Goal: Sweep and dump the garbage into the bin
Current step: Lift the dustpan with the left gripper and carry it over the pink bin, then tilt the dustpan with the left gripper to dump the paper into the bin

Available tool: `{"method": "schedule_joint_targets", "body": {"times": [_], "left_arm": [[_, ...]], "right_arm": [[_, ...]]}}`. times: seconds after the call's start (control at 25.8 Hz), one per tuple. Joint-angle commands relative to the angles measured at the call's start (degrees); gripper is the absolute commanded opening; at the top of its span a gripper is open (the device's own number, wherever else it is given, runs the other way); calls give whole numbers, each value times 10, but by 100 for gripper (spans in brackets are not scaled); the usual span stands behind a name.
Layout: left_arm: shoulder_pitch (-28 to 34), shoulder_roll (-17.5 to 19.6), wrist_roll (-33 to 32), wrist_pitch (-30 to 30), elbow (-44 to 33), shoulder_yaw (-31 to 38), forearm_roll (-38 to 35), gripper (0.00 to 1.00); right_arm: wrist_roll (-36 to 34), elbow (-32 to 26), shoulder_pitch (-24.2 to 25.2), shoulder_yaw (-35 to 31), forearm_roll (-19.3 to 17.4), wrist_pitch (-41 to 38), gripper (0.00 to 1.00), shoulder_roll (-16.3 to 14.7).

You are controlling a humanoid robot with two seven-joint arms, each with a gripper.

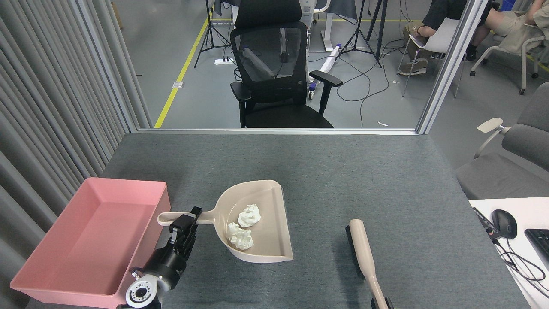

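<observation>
Two crumpled white wads of garbage (249,215) (239,235) lie inside a beige dustpan (274,223). The dustpan is raised off the grey table, and my left gripper (188,218) is shut on its handle. The pink bin (98,240) stands just left of the dustpan, with the handle's tip reaching near its right wall; nothing shows inside it. A beige brush (362,249) with dark bristles lies on the table to the right. Only dark bits of my right gripper (381,303) show at the brush handle's end on the bottom edge.
The grey felt table (343,171) stretches far behind the dustpan. A black office chair (274,73) stands beyond its far edge. A white desk with a mouse (504,223) and a keyboard adjoins the right. Grey slats line the left side.
</observation>
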Motion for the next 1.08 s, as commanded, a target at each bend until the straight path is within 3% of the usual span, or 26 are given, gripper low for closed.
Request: {"method": "schedule_joint_targets", "body": {"times": [0.0,0.19,0.39,0.54,0.77,1.05], "left_arm": [[-12,48,1,33,-8,10,65,7],[-28,156,0,35,0,31,140,7],[-46,263,-1,22,71,51,213,7],[-43,308,-16,10,95,73,245,7],[-31,387,-32,-63,182,77,247,7],[-26,442,-47,-131,260,76,247,7]], "right_arm": [[-2,0,0,0,0,0,18,-1],[-3,0,2,0,0,-1,18,2],[-3,0,1,1,0,-1,18,7],[-2,0,-1,2,-1,-1,18,9],[-2,0,-3,1,-1,-2,20,8],[-1,0,-5,2,-2,-2,21,9]]}}
